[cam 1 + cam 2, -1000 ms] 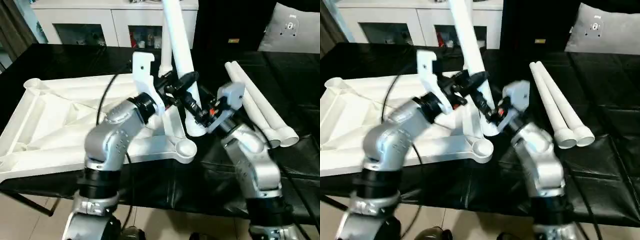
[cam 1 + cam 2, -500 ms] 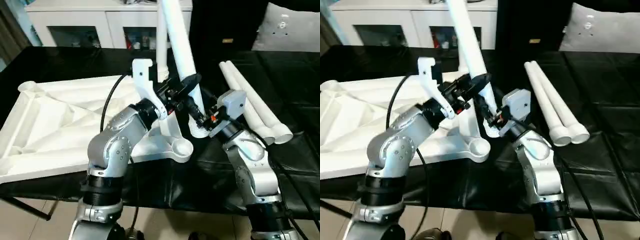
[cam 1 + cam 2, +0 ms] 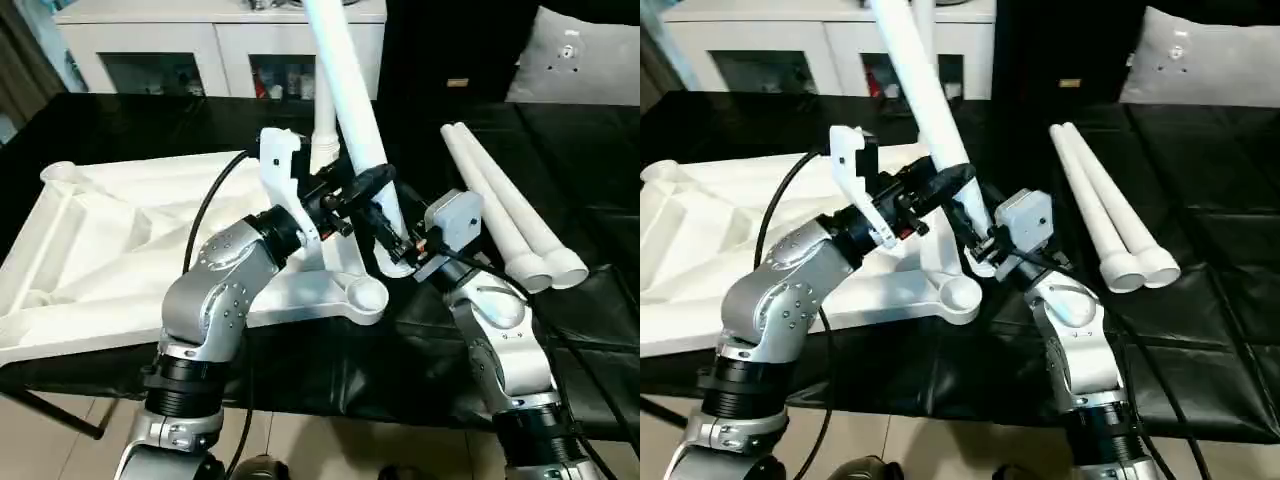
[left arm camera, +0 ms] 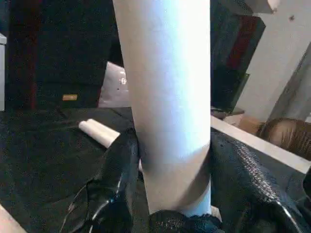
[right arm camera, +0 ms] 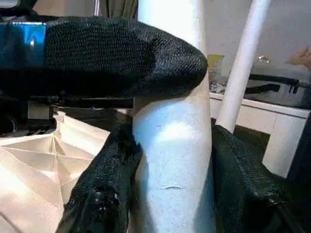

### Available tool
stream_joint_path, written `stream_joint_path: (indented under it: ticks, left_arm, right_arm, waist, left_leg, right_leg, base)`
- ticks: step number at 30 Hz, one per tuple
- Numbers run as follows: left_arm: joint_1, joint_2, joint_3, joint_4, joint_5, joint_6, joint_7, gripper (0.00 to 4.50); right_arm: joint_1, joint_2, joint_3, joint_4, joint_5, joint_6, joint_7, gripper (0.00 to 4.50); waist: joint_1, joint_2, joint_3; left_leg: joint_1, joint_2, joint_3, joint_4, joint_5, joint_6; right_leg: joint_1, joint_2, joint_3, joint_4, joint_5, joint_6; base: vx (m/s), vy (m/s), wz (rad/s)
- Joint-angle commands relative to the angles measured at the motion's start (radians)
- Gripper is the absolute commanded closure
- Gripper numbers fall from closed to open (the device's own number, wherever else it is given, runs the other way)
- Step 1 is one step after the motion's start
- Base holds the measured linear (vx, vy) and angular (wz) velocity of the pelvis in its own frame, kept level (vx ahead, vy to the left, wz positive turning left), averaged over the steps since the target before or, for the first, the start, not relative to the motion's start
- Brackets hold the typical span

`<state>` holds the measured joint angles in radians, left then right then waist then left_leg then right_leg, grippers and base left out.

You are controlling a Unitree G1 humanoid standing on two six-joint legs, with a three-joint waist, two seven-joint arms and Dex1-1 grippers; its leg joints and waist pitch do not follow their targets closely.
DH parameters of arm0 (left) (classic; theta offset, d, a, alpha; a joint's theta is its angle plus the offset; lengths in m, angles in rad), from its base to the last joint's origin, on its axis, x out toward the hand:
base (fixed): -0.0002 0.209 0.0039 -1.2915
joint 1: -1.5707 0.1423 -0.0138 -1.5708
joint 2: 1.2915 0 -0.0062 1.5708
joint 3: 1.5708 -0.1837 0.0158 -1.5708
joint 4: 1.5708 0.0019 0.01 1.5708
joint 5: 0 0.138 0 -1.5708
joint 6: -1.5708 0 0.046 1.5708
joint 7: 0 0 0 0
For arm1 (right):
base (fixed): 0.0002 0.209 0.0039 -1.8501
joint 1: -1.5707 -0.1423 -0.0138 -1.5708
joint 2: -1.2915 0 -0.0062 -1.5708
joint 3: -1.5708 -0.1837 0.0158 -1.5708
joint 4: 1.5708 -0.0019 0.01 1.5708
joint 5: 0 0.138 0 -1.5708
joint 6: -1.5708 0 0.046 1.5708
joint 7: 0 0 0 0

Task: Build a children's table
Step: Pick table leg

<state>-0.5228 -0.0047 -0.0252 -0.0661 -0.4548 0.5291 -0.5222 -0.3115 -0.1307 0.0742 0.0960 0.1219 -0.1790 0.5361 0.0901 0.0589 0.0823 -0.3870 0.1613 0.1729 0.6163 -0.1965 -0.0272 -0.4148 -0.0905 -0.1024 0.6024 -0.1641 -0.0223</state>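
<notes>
The children's table top point(image 3: 120, 240) lies white and ribbed side up on the black surface. One white leg point(image 3: 324, 140) stands upright at its far right corner. A second leg point(image 3: 352, 110) slants up and to the left, and its thick lower end hangs just above and right of the near right corner socket point(image 3: 366, 296), which is hollow. My left gripper point(image 3: 366, 190) is shut on this leg higher up. My right gripper point(image 3: 396, 243) is shut on it near the lower end. The wrist views show the leg point(image 4: 167, 97) point(image 5: 175, 155) clamped between black fingers point(image 4: 121, 184) point(image 5: 243, 179).
Two more white legs point(image 3: 500, 205) lie side by side on the black surface to the right. A grey-white cushion point(image 3: 585, 60) sits at the back right. A white cabinet point(image 3: 190, 45) with glass doors stands behind the table.
The held leg's upper end has leaned a little further to the left, and my left elbow has dropped. Both grips stay closed on it. The camera has shifted slightly.
</notes>
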Motion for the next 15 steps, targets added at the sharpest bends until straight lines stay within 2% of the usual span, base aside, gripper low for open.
stream_joint_path:
  ticks: [1, 3, 8, 11, 15]
  left_arm:
    - [-0.012, -0.033, -0.015, -0.02, -0.059, 0.013, -0.006, 2.42]
    - [-0.015, -0.053, 0.006, -0.013, -0.081, 0.026, 0.02, 2.42]
    - [-0.041, -0.153, 0.126, 0.024, -0.229, 0.151, 0.148, 2.42]
    - [-0.048, -0.154, 0.136, 0.03, -0.233, 0.156, 0.149, 2.42]
    - [-0.054, -0.145, 0.138, 0.036, -0.215, 0.15, 0.149, 2.42]
  right_arm:
    - [-0.001, 0.003, 0.037, 0.027, -0.025, -0.001, 0.019, 2.66]
    - [-0.004, 0.002, 0.038, 0.031, -0.028, -0.006, 0.018, 2.66]
    - [-0.023, 0.004, 0.041, 0.055, -0.035, -0.022, 0.008, 2.66]
    - [-0.026, 0.002, 0.046, 0.058, -0.038, -0.027, 0.008, 2.66]
    - [-0.03, -0.002, 0.048, 0.061, -0.037, -0.027, 0.008, 2.66]
  waist:
    - [0.0, -0.015, -0.09]
    - [-0.001, -0.017, -0.09]
    - [0.0, -0.02, -0.088]
    - [0.0, -0.021, -0.089]
    - [0.0, -0.02, -0.088]
  left_leg:
    - [0.006, 0.063, -0.023, -0.068, -0.115, 0.09]
    - [0.005, 0.061, -0.022, -0.066, -0.122, 0.09]
    - [0.004, 0.058, -0.02, -0.064, -0.134, 0.091]
    - [0.005, 0.057, -0.022, -0.064, -0.132, 0.098]
    - [0.005, 0.058, -0.022, -0.064, -0.122, 0.106]
  right_leg:
    - [0.069, -0.067, 0.057, -0.067, -0.213, -0.197]
    - [0.069, -0.067, 0.057, -0.068, -0.228, -0.191]
    - [0.067, -0.064, 0.053, -0.076, -0.271, -0.184]
    - [0.066, -0.063, 0.053, -0.077, -0.28, -0.169]
    - [0.065, -0.063, 0.054, -0.076, -0.27, -0.166]
  base:
    - [0.0, 0.0, 0.0]
    - [0.0, 0.0, 0.0]
    - [0.0, 0.0, 0.0]
    - [0.0, 0.0, 0.0]
    - [0.0, 0.0, 0.0]
